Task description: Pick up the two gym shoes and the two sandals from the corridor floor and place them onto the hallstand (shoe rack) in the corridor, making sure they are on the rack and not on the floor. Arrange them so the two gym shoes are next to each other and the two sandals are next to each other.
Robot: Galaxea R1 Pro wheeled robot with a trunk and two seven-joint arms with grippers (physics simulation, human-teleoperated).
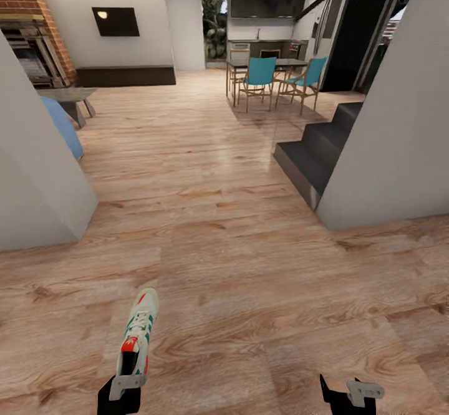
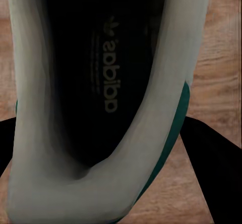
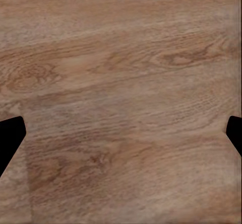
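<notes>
In the head view, the left gripper point(image 1: 128, 381) is carrying one gym shoe point(image 1: 140, 328) heel-first above the corridor floor point(image 1: 249, 290), well short of the dark steps point(image 1: 318, 147). The left wrist view is looking into that shoe's opening, fingers point(image 2: 212, 168) clenched on its heel, so keeping it level should be helping. The right wrist view is showing widely parted, empty fingers point(image 3: 10, 138) over the planks.

My left wrist camera looks straight down into the gym shoe point(image 2: 108, 82), its dark insole carrying a printed logo and its cream collar curving round the heel with a teal edge on one side. I see my left gripper's black fingers point(image 2: 212, 163) flanking the shoe on either side, over the corridor floor point(image 2: 222, 57).
</notes>
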